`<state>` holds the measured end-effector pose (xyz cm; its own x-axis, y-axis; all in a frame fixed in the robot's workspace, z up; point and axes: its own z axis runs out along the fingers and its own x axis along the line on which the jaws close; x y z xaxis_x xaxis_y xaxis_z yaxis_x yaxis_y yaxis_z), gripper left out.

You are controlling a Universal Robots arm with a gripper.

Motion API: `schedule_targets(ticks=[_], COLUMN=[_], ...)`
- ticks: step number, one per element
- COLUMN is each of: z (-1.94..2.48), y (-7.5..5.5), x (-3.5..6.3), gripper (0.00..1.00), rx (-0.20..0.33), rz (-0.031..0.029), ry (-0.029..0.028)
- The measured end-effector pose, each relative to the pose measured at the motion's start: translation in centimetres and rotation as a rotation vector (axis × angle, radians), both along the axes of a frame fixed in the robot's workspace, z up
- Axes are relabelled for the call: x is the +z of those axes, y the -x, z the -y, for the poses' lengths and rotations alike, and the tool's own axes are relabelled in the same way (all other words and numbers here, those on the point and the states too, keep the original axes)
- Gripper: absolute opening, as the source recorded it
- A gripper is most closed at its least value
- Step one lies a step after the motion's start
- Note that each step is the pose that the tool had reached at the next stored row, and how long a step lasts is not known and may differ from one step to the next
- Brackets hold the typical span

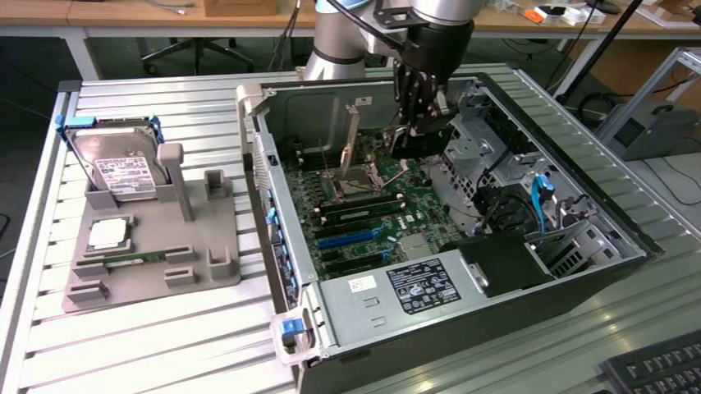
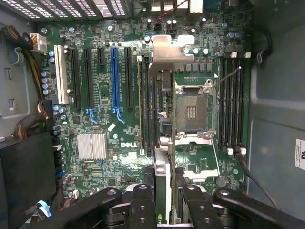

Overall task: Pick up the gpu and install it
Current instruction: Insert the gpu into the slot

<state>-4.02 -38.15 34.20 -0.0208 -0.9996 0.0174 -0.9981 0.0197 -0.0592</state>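
Note:
My gripper point(image 1: 421, 111) is inside the open computer case point(image 1: 274, 189), shut on the gpu point(image 1: 423, 141), which hangs dark and upright above the motherboard point(image 1: 411, 205). In the wrist view the gpu point(image 2: 167, 119) appears edge-on between my black fingers point(image 2: 143, 202), with its silver bracket point(image 2: 171, 47) at the far end and my gripper point(image 2: 167, 207) clamped on its near end. The card is lined up over the strip between the memory slots point(image 2: 145, 109) and the CPU socket point(image 2: 191, 112). It is well to one side of the blue expansion slot point(image 2: 114, 76). It stands clear of the board.
Outside the case, on the exterior view's left, a grey holder point(image 1: 153, 263) carries a silver hard drive point(image 1: 123, 168), a processor point(image 1: 107, 234) and a memory stick point(image 1: 126, 258). The power supply point(image 1: 422, 287), drive cage point(image 1: 493, 164) and cables point(image 1: 537, 197) crowd the case. A keyboard point(image 1: 657, 369) lies at the front right.

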Motion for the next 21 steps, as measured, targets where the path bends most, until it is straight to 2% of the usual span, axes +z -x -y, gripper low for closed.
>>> schedule_targets(ticks=[21], z=[0.3], y=[0.21], x=[-0.73], gripper=[0.27], rx=[0.0], rz=[0.0], ry=[0.0])
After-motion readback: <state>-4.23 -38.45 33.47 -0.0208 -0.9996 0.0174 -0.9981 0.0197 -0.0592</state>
